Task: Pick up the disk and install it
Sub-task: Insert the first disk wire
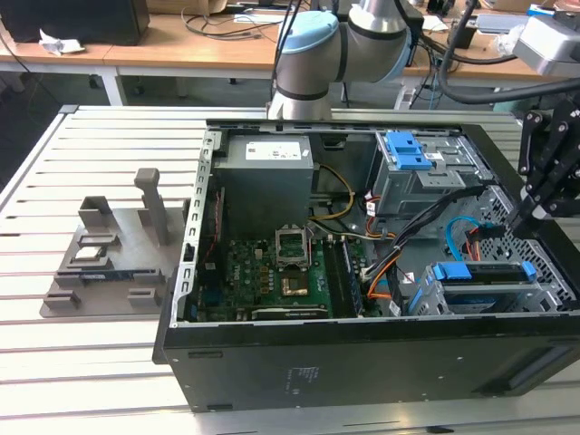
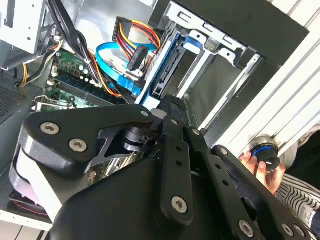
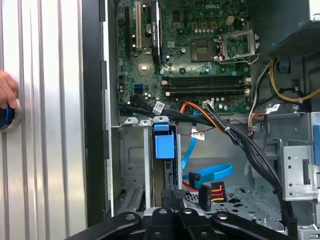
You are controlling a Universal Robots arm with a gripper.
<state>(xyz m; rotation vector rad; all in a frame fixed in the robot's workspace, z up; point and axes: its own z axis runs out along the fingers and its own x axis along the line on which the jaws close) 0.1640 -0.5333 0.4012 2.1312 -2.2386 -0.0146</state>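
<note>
The disk (image 1: 480, 271), a drive in a blue plastic frame, stands on edge in a slot of the metal drive cage (image 1: 544, 292) at the case's corner on the exterior view's right. In the first wrist view its blue tab (image 3: 164, 145) sticks up from the slot. The second wrist view shows its blue edge (image 2: 166, 62) beside an empty slot. My black gripper (image 1: 528, 216) hangs just over the cage with its fingers together and nothing between them. Its tips (image 3: 176, 194) are over the end of the disk's slot; I cannot tell whether they touch it.
The open black computer case (image 1: 317, 362) lies on a slatted metal table (image 1: 91, 362), with the motherboard (image 1: 272, 276), power supply (image 1: 267, 186) and loose cables (image 1: 435, 217) inside. A grey fixture (image 1: 113, 263) stands outside on the left. A person's hand (image 2: 260, 167) rests on a blue-ringed button.
</note>
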